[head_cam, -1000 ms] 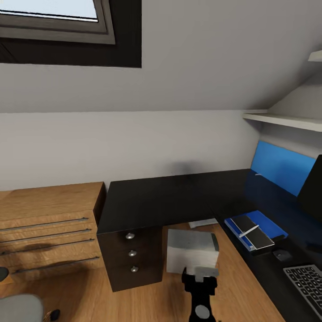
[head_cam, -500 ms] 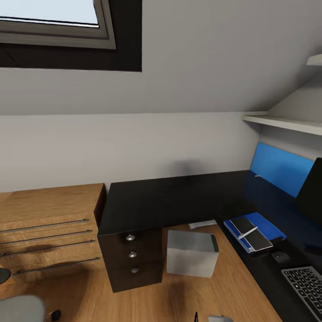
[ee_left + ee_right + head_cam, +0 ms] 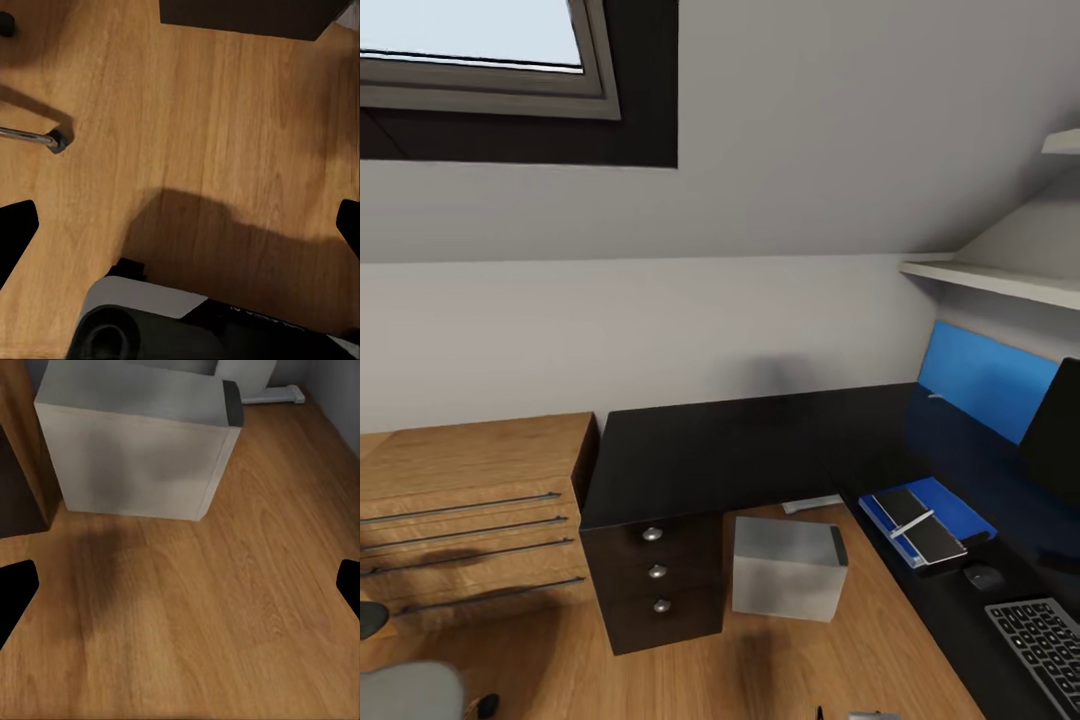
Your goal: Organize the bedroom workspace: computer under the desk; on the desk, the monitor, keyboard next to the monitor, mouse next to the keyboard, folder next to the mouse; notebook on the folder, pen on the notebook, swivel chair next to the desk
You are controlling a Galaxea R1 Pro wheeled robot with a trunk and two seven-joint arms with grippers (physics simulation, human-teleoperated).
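Head view: a long black L-shaped desk with a glossy top fills the corner under a sloped white ceiling; its drawer unit carries three round silver knobs. On the wood-grain floor in the inner angle of the L, just beside the drawer unit, stands the computer — a light grey box with a darker strip along one upper edge.

On the right wing of the desk lies the flat bright blue folder. The dark-covered notebook rests on it, and the thin white pen lies across the notebook. Near the folder sits the small black rounded mouse, and past it the keyboard, black keys in a silver-grey frame. The monitor is a black slab cut by the picture's edge, next to a blue wall panel.

A wooden dresser with bar handles adjoins the desk. A grey upholstered corner of the swivel chair shows at the lower edge.

Wrist views: the left gripper and the right gripper each show two dark fingertips at opposite picture edges — jaws spread wide, nothing between them. The right one faces the computer over bare floor.
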